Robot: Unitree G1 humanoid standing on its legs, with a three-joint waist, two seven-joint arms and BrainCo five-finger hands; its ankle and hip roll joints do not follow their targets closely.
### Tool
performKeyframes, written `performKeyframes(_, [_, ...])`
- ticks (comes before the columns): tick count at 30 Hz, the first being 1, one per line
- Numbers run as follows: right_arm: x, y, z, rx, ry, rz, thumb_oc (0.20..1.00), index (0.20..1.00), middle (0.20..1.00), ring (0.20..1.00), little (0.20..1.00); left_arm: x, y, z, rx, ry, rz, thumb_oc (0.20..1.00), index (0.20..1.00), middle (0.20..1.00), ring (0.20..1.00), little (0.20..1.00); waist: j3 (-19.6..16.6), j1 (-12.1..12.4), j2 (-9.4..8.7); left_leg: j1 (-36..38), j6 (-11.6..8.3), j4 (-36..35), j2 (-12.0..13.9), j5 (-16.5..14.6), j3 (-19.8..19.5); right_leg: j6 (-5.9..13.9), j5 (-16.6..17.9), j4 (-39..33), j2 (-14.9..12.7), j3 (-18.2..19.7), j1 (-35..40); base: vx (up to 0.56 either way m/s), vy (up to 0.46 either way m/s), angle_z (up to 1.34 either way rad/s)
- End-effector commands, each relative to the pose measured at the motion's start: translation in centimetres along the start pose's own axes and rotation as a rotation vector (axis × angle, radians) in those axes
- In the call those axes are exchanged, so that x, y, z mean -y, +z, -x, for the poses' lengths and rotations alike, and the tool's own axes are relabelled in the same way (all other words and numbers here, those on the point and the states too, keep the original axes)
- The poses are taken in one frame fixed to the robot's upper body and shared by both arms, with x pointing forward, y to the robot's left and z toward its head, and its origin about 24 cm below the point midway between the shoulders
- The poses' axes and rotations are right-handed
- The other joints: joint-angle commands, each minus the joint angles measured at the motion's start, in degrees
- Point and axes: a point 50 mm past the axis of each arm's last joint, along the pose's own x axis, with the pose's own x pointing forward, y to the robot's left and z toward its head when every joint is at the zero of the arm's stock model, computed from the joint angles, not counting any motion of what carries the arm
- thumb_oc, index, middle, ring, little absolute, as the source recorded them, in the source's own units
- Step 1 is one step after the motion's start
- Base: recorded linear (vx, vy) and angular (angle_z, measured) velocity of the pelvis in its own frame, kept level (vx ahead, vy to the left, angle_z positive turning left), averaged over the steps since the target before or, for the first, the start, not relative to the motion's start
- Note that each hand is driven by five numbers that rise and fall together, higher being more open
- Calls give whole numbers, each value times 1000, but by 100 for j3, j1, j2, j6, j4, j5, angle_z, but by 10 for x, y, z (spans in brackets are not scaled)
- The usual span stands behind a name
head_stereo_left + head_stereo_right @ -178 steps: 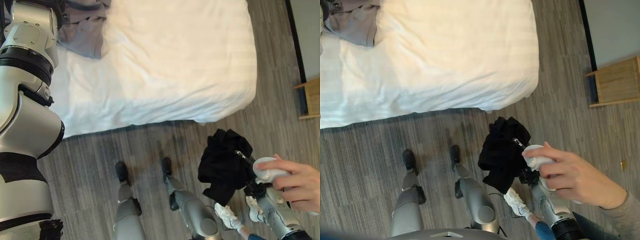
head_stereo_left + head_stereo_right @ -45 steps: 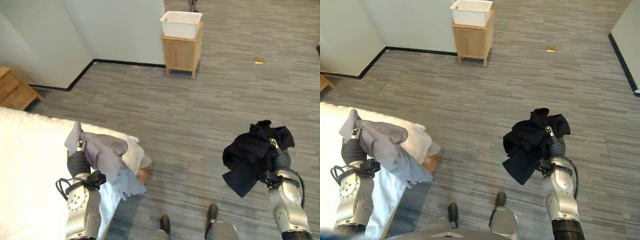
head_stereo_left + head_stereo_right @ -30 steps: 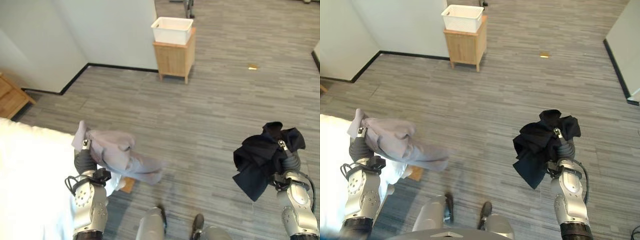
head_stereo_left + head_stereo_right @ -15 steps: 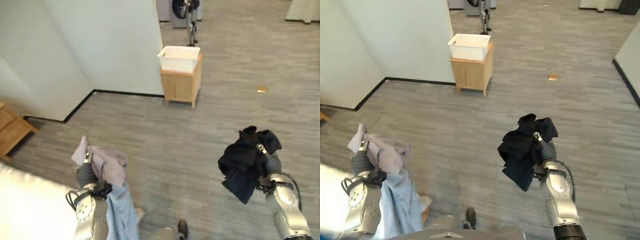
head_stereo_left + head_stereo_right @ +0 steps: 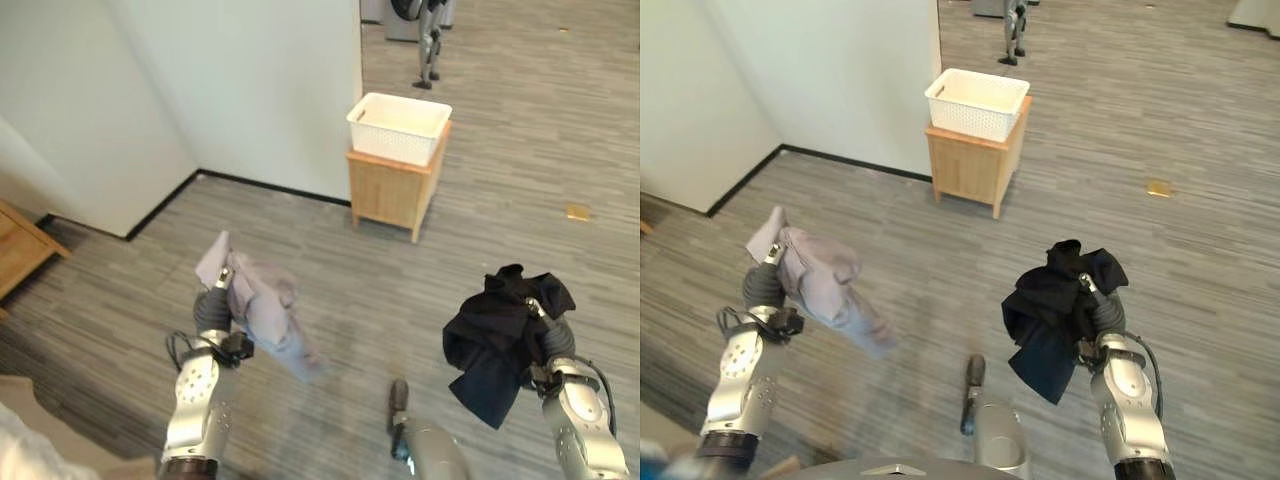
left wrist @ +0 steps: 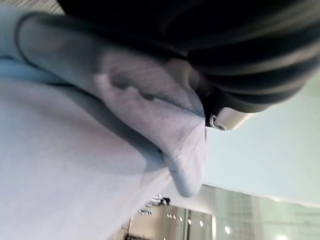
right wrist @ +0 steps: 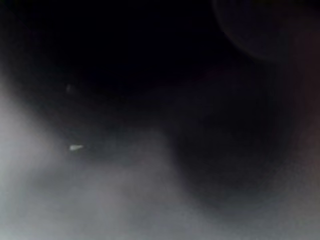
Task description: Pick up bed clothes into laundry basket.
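**Loose cloth could slip short of the basket**

Well short of the basket point(image 5: 398, 127), the left hand point(image 5: 213, 308) is closed on grey cloth point(image 5: 262, 312) and the right hand point(image 5: 546, 340) clutches black cloth point(image 5: 496, 338); trailing ends may snag or slide free

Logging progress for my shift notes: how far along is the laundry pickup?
Picked up: the left hand grips a grey garment, the right hand a black garment. Left: both must still go into the white basket on the wooden stand ahead.
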Motion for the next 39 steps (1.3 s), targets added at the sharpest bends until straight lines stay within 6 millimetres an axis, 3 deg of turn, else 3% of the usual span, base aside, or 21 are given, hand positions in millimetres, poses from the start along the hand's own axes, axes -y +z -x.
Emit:
performKeyframes(1, [-9, 50, -9, 248, 35, -86, 200, 200, 200, 200, 200, 1, 52, -18, 214, -86, -4, 200, 200, 200, 200, 200, 147, 173, -519, -1656, -147, 1843, 836, 1887, 382, 606, -123, -1285, -4, 92, 1633, 588, -486, -16])
performKeyframes(4, [-7, 53, -11, 253, 15, -84, 200, 200, 200, 200, 200, 5, 53, -20, 212, -93, 0, 200, 200, 200, 200, 200, 294, 389, -572, -2474, -5, 1944, 905, 1618, 529, 582, -293, -1438, 0, 175, 2061, 468, -247, -30])
performKeyframes(7, [-11, 62, -15, 294, 28, -82, 200, 200, 200, 200, 200, 3, 46, -19, 183, -89, 4, 200, 200, 200, 200, 200, 240, 629, -482, -2790, 67, -11, 1099, 1644, 772, 703, -566, -1490, -33, 152, 2498, 581, -32, -29])
performKeyframes(10, [-23, 71, -21, 324, 93, -4, 200, 200, 200, 200, 200, -2, 38, -12, 154, -64, -18, 200, 200, 200, 200, 200, 9, 1020, -282, -2650, 79, -2978, 718, 2037, 574, 918, -975, -1510, 74, 292, 3164, 816, 96, -30])
performKeyframes(12, [-26, 74, -23, 332, 101, 8, 200, 200, 200, 200, 200, -2, 39, -11, 157, -65, -27, 200, 200, 200, 200, 200, -20, 1012, -294, -2601, 50, -3000, 755, 2133, 792, 925, -1024, -1446, 40, 279, 3255, 527, 59, -42])
performKeyframes(13, [-37, 74, -26, 327, 153, 24, 200, 200, 200, 200, 200, -5, 40, -7, 155, -63, -29, 200, 200, 200, 200, 200, -181, 1132, -307, -2386, 299, -2813, 641, 1752, 716, 1077, -1083, -1062, -192, 188, 3245, 286, 56, -35])
performKeyframes(14, [-37, 74, -26, 326, 153, 24, 200, 200, 200, 200, 200, -5, 39, -6, 154, -63, -30, 200, 200, 200, 200, 200, -189, 1136, -315, -2379, 306, -2831, 631, 1759, 726, 1086, -1100, -1031, -208, 195, 3226, 445, 126, -63])
performKeyframes(15, [-38, 71, -26, 314, 157, 43, 200, 200, 200, 200, 200, -5, 40, -8, 154, -61, -32, 200, 200, 200, 200, 200, -246, 1185, -390, -2201, 491, -2871, 468, 1662, 799, 1271, -714, -149, -505, 160, 2991, 325, 188, -75])
performKeyframes(16, [-43, 72, -26, 319, 170, 45, 200, 200, 200, 200, 200, -1, 41, -11, 156, -64, -38, 200, 200, 200, 200, 200, -254, 1147, -414, -1981, 710, -2937, 299, 1497, 830, 1420, -31, 981, -848, 244, 2655, 417, 271, -64])
performKeyframes(17, [-47, 70, -26, 309, 181, 28, 200, 200, 200, 200, 200, 0, 43, -12, 160, -73, -39, 200, 200, 200, 200, 200, -157, 1061, -340, -1708, 818, -3092, 319, 1489, 762, 1453, 325, 2020, -916, 349, 2119, 411, 244, -23])
performKeyframes(19, [-46, 67, -26, 293, 180, 58, 200, 200, 200, 200, 200, 1, 48, -13, 180, -92, -80, 200, 200, 200, 200, 200, 1, 783, -194, -1097, 917, -3409, 336, 1340, 388, 1272, -32, 2703, -747, 627, 1113, 313, 58, 38])
performKeyframes(20, [-46, 67, -26, 293, 181, 58, 200, 200, 200, 200, 200, 1, 48, -13, 180, -92, -80, 200, 200, 200, 200, 200, -5, 775, -180, -1108, 913, -3416, 351, 1357, 378, 1261, -15, 2689, -733, 611, 1109, 309, -139, 127])
performKeyframes(21, [-39, 70, -26, 303, 155, 65, 200, 200, 200, 200, 200, 3, 53, -15, 195, -116, -91, 200, 200, 200, 200, 200, -30, 705, -206, -942, 831, -3539, 355, 1293, 207, 1183, -169, 1872, -819, 598, 929, 204, -115, 123])
performKeyframes(23, [-31, 73, -28, 312, 125, 70, 200, 200, 200, 200, 200, 4, 55, -17, 202, -125, -92, 200, 200, 200, 200, 200, -16, 617, -231, -860, 763, -3556, 350, 1229, 28, 1185, -223, 1208, -736, 691, 969, 318, -235, 117])
performKeyframes(24, [-17, 84, -28, 345, 79, 97, 200, 200, 200, 200, 200, 4, 54, -19, 193, -129, -90, 200, 200, 200, 200, 200, -29, 514, -391, -780, 669, -3553, 276, 1056, -232, 1316, -295, -189, -557, 1244, 1051, 359, -355, 131])
performKeyframes(25, [15, 103, -27, 405, -53, 237, 200, 200, 200, 200, 200, -2, 69, -19, 256, -100, -153, 200, 200, 200, 200, 200, 67, 414, -473, -773, 638, -3541, 330, 966, -291, 1427, -271, -514, -415, 1636, 1165, 280, -260, 129])
performKeyframes(27, [17, 105, -31, 379, -41, 263, 200, 200, 200, 200, 200, 3, 63, -23, 219, -137, -143, 200, 200, 200, 200, 200, 50, 420, -531, -882, 627, -3362, 288, 900, -417, 1429, -305, -626, -346, 1870, 1372, 49, -138, 131])
performKeyframes(29, [17, 121, -24, 437, 30, 240, 200, 200, 200, 200, 200, 2, 55, -18, 192, -139, -120, 200, 200, 200, 200, 200, -115, 566, -636, -851, 630, -3430, 289, 864, -552, 1386, -205, -860, -438, 1637, 1494, 212, -190, 82])
performKeyframes(33, [57, 155, -50, 410, -80, 418, 200, 200, 200, 200, 200, 5, 28, -4, 68, -186, -53, 200, 200, 200, 200, 200, -291, 692, -717, -847, 525, -3536, 344, 913, -780, 1339, -129, -1329, -330, 1417, 1786, 182, -157, 37])
performKeyframes(36, [67, 194, -78, 376, -106, 578, 200, 200, 200, 200, 200, 8, 19, 5, 11, -234, -41, 200, 200, 200, 200, 200, -190, 819, -761, -897, 435, -3610, 413, 982, -902, 1278, -78, -1470, -258, 1278, 1822, 62, -116, 25])
performKeyframes(39, [74, 252, -99, 362, -214, 718, 200, 200, 200, 200, 200, 6, 19, 11, -21, -273, -45, 200, 200, 200, 200, 200, 40, 1084, -828, -1120, 366, -3648, 470, 1098, -1032, 1230, 1, -1549, -202, 1156, 1669, -64, -79, 0])
